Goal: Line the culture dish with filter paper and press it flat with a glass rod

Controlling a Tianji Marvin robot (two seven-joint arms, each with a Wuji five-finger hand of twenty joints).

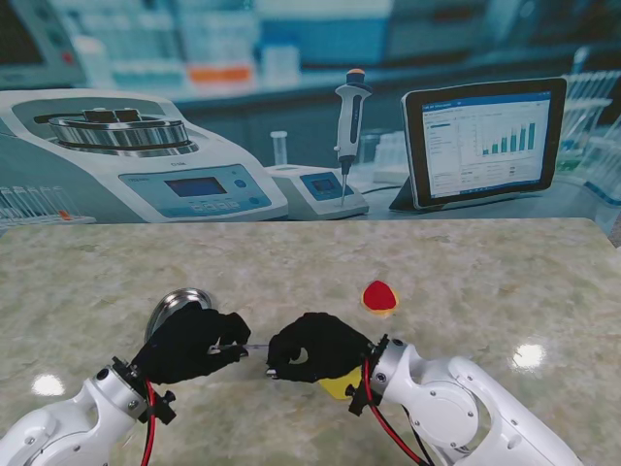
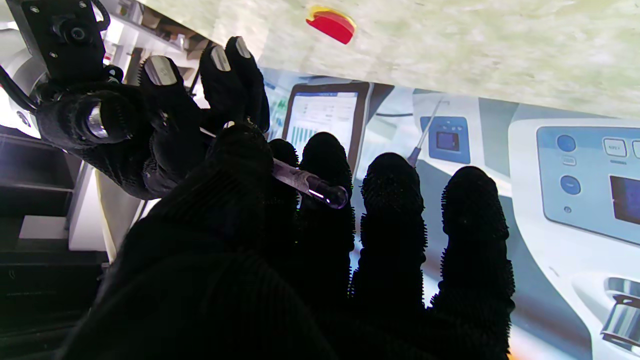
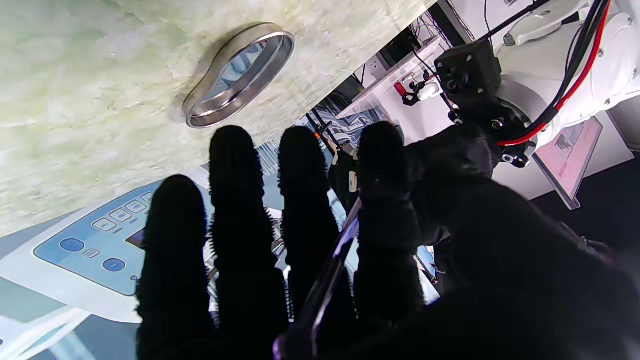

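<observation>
Glass rod (image 1: 255, 347) lies level between both hands, left hand (image 1: 189, 342) grasping one end in its fingers and right hand closing around the other, with the culture dish (image 1: 178, 302) just beyond the left hand.

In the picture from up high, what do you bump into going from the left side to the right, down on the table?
Metal dish → left hand → glass rod → right hand → red thing.
</observation>
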